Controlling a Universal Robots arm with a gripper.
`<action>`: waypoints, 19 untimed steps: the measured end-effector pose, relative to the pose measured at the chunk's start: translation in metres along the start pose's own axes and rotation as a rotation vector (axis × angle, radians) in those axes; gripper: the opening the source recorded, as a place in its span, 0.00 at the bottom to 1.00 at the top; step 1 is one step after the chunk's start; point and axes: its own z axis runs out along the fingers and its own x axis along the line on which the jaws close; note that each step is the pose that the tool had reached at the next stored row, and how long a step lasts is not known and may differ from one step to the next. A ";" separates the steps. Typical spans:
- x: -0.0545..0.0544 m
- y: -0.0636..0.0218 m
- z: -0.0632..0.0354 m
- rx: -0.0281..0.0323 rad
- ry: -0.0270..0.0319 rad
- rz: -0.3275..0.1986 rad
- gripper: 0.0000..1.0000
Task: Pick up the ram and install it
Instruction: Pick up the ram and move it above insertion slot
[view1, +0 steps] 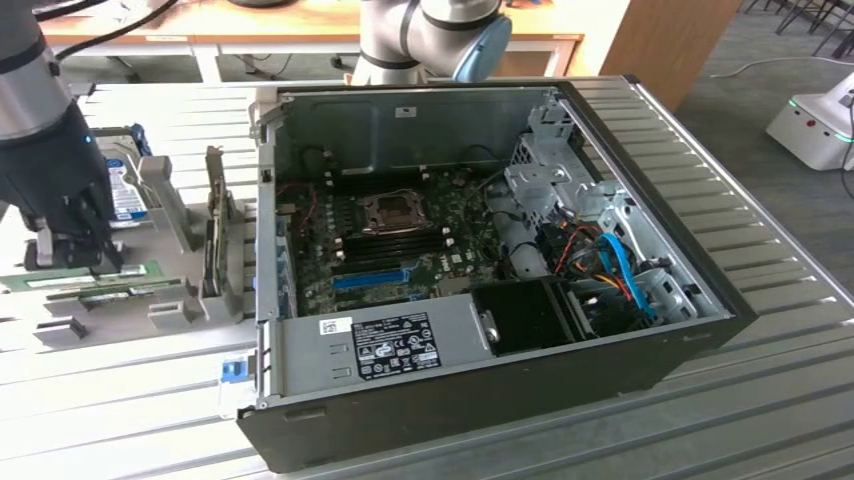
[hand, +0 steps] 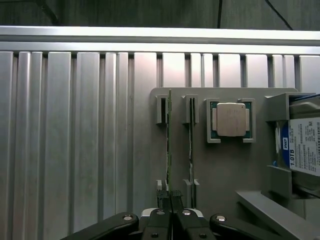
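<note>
Fingers (hand: 163, 196): pressed together, pinching the top edge of the ram (hand: 169, 140) near one end.
Ram: held on edge above its grey holder (hand: 225, 170) on the bench (hand: 75, 150), just beside a twin stick (hand: 190, 145).
Status: gripped, already lifted. The computer case (view1: 641, 330) is well apart and installation is outstanding.

Ribbed brushed-metal table (hand: 75, 125), matt grey holder (hand: 225, 170), green circuit-board ram (hand: 169, 130), matt black metal case (view1: 534, 400).

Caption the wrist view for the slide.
Gripper shut on one ram, lifted out of its grey holder beside a second stick and a CPU.
</note>
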 end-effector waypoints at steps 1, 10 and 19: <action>0.000 -0.0001 -0.0028 -0.0004 0.0001 0.000 0.11; -0.001 -0.0008 -0.0283 -0.0034 0.0013 0.000 0.11; -0.001 -0.0014 -0.0485 -0.0057 0.0026 0.000 0.11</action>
